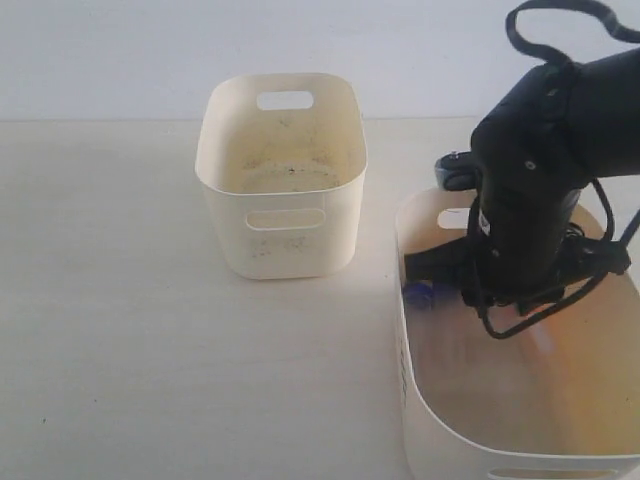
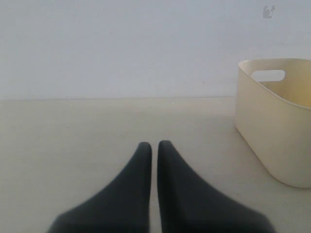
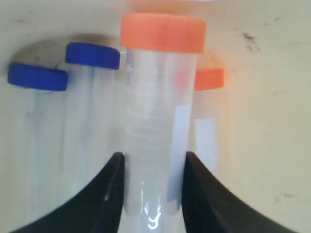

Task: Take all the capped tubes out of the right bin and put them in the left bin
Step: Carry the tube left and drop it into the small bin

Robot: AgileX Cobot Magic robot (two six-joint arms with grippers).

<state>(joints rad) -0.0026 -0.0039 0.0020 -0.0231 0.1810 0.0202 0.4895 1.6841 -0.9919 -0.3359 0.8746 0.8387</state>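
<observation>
Right gripper (image 3: pixel 154 162) is clamped on the clear body of one orange-capped tube (image 3: pixel 158 107), inside the right bin (image 1: pixel 412 380). The other three tubes (image 3: pixel 92 55) lie alongside. Risk: the grip sits far from the cap on smooth plastic, so the tube may slip or pivot en route to the left bin (image 1: pixel 280 230). Left gripper (image 2: pixel 154 145) is pinched together and empty.

Orange-capped tube (image 3: pixel 156 121) in right hand (image 3: pixel 154 162), two blue-capped tubes (image 3: pixel 92 56) (image 3: pixel 38 77), second orange-capped tube (image 3: pixel 210 80) lying in right bin (image 1: pixel 420 420), left bin (image 1: pixel 285 235) upright
</observation>
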